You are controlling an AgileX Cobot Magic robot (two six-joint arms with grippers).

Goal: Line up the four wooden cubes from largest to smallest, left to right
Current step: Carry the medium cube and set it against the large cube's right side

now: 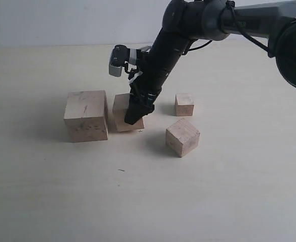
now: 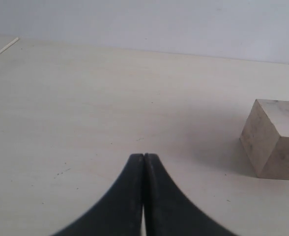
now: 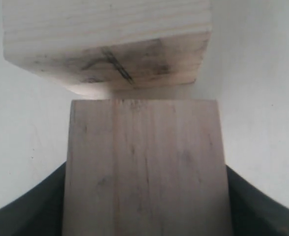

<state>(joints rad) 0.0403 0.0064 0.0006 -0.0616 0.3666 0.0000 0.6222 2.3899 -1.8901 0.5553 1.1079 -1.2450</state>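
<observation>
Exterior: nearest the lens is the corner-on cube [image 1: 182,137], mid-size, on the surface [image 1: 138,201], well right of the largest cube [image 1: 86,116] and a bit forward of it. The gripped cube [image 1: 122,107], also mid-size, sits just right of the largest cube; can't tell if they touch. The right fingers [image 1: 134,115] reach down from the right arm [image 1: 160,55] and are clamped on its sides. The smallest cube [image 1: 184,104] is farther right of the largest cube, roughly level with its back edge. Left wrist: left fingers [image 2: 134,196] are pressed tip to tip with nothing between them. The largest cube [image 2: 274,142], dark-scuffed, stands apart from the tips. Right wrist: the gripped cube [image 3: 144,167] fills the gap between the dark fingers, which touch both its sides. The largest cube [image 3: 110,44] is close beyond it, scuffed face toward the camera.
</observation>
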